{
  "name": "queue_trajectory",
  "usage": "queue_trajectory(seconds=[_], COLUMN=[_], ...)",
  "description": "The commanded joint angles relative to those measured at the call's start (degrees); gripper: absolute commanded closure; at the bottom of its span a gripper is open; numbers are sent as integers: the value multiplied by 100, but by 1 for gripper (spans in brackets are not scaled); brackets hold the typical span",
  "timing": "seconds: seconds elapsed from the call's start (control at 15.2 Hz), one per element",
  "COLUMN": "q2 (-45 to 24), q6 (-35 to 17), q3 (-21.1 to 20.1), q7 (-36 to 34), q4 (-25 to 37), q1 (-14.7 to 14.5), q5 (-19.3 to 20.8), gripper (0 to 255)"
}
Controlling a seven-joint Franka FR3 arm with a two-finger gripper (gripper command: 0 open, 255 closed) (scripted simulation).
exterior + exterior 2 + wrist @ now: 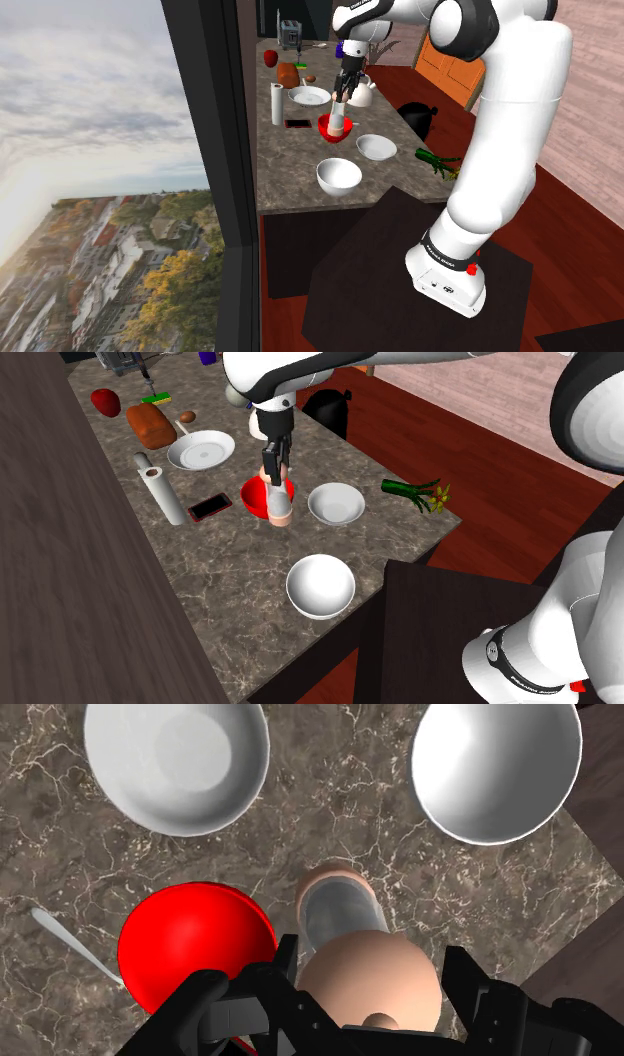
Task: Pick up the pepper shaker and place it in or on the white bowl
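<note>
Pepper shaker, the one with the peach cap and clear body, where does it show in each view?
Shoulder view: the peach-capped clear pepper shaker is upper middle.
Second exterior view: upper middle, slightly left.
Wrist view: beside the round red bowl, two white bowls beyond it.
Shared landmark: that red bowl, right beside the shaker.

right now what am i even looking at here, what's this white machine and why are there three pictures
That is a white robot arm ending in a black claw. One picture looks over its shoulder, one from another spot beside the counter, one from a camera on the claw. The marbled counter carries two white bowls, a red bowl, a plate and a paper roll. The claw's fingers press both sides of the peach cap of the pepper shaker, so it seems to grip it, next to the red bowl.
</note>
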State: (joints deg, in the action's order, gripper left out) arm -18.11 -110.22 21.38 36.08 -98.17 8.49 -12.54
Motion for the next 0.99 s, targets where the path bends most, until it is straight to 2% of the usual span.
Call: queue_trajectory(seconds=[0.0,0.26,0.59,0.92], q2=[43,110,1308,2457], q6=[140,375,190,199], q3=[8,22,-17,-209], q7=[-27,-69,-521,-1069], q4=[102,278,-973,-1989], q1=[-2,-2,-360,-561], q5=[25,64,486,873], gripper=[255,255,255,255])
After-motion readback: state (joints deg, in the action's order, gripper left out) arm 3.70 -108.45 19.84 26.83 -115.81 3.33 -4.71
